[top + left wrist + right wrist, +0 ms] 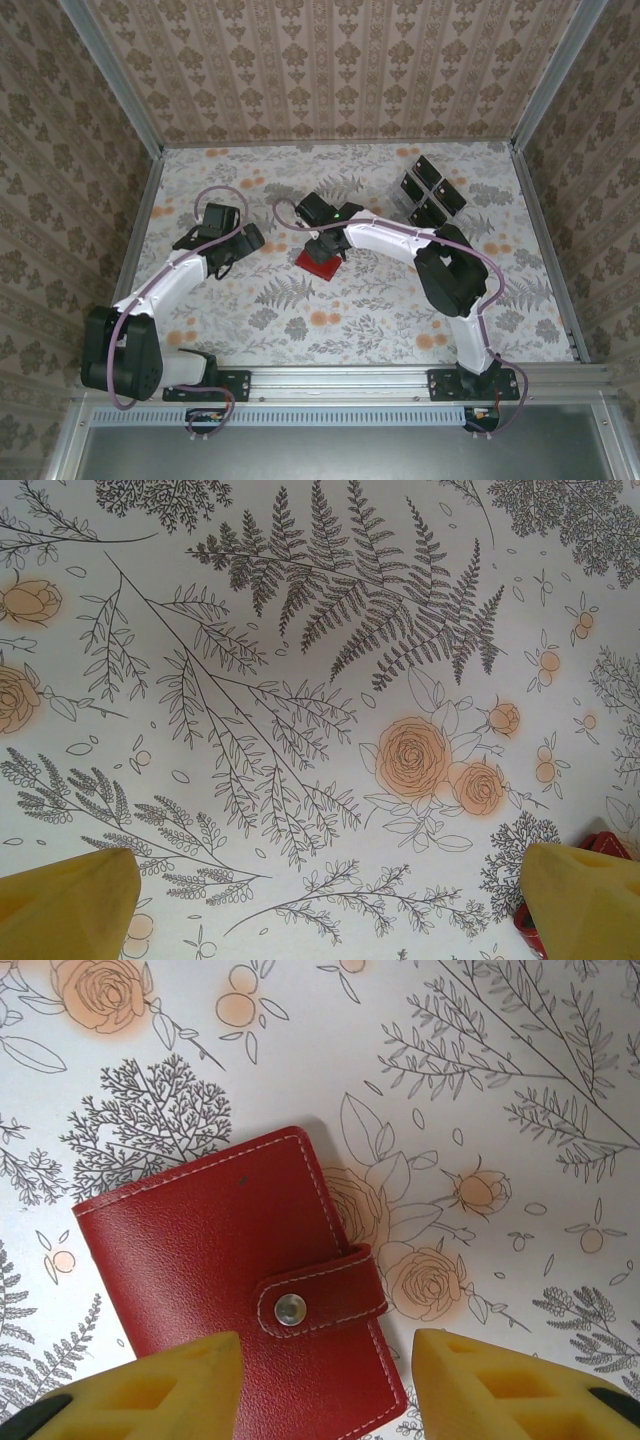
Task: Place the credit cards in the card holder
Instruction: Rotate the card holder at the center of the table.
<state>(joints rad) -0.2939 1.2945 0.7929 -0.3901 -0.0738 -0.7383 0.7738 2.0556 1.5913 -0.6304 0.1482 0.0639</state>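
Right tool [322, 1355] hangs open over the red card holder [200, 1240], whose snap strap [325, 1295] is fastened. Left tool [328, 880] is wide open nearby, and the credit cards [432, 195] sit close together, far-right on the counter [300, 325].

Card holder [318, 264] on table [350, 330]; credit cards [432, 192] behind-right, seemingly clustered.

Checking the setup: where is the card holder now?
In the top view, the card holder lies closed mid-table beneath the right gripper, left of the credit cards.

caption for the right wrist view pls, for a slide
Right gripper, jaws apart, poised above the closed red card holder, its strap snapped, on the floral tablecloth.
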